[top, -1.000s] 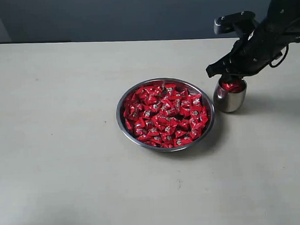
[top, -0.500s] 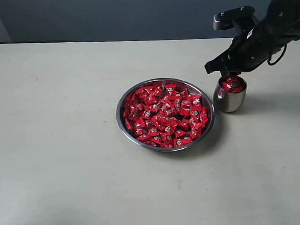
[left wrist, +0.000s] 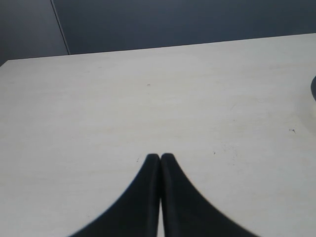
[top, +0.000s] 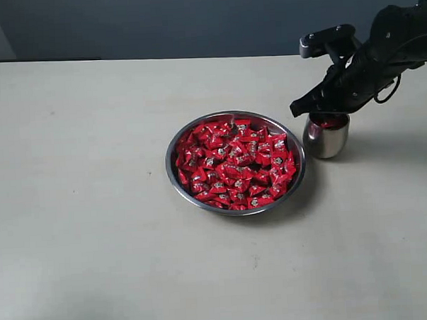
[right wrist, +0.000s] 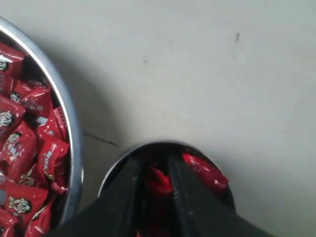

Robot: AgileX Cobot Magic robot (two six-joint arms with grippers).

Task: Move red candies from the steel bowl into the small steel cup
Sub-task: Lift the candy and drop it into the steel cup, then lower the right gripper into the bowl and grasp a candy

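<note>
Pale tabletop, dark wall behind. Exterior view: steel bowl centred, heaped with red candies; small steel cup just beside it at 3 o'clock, red seen inside; right gripper held over its mouth. Left wrist view: left gripper pressed closed above the tabletop. Right wrist view: fingers narrowly parted over the cup; whether anything is gripped cannot be told.

No legible text on red candies

cup right of bowl, candies in both
</note>
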